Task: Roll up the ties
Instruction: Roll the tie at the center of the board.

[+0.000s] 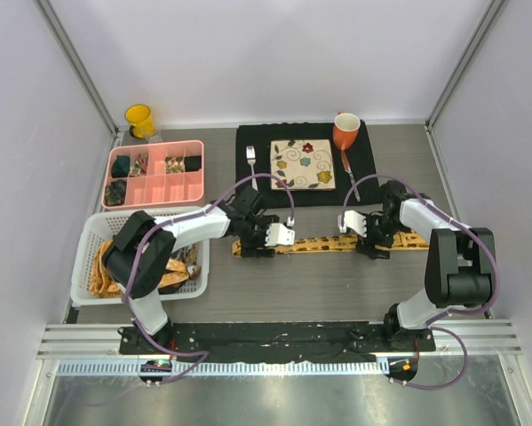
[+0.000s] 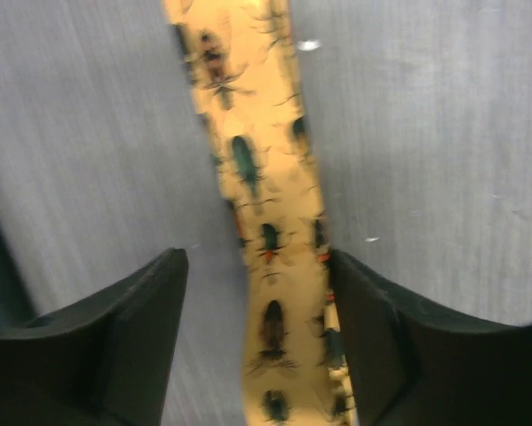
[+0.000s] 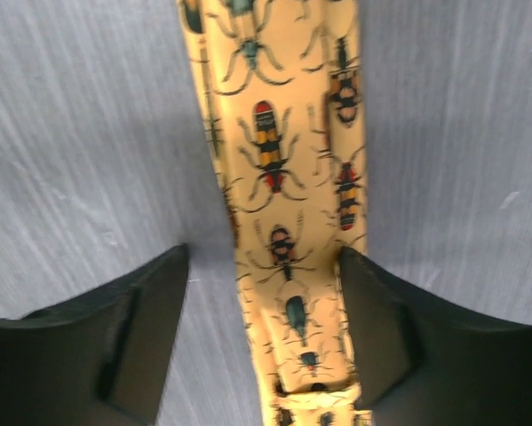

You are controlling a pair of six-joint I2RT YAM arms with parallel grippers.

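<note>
Grey woodgrain table; plain white walls on three sides; metal rail along near edge.

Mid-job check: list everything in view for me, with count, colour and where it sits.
flat tie: one, yellow with beetle print, on the table
basket ties: heap, count unclear, orange-yellow, in the basket
basket: one, white, near left
compartment tray: one, pink, behind the basket
yellow mug: one, yellow, far left
placemat: one, black, far centre
square plate: one, cream with flowers, on the placemat
fork: one, silver, left of the plate
utensil: one, orange handle, right of the plate
orange mug: one, orange, placemat's far right corner
left claw: one, black, open astride the flat tie
right claw: one, black, open astride the flat tie
</note>
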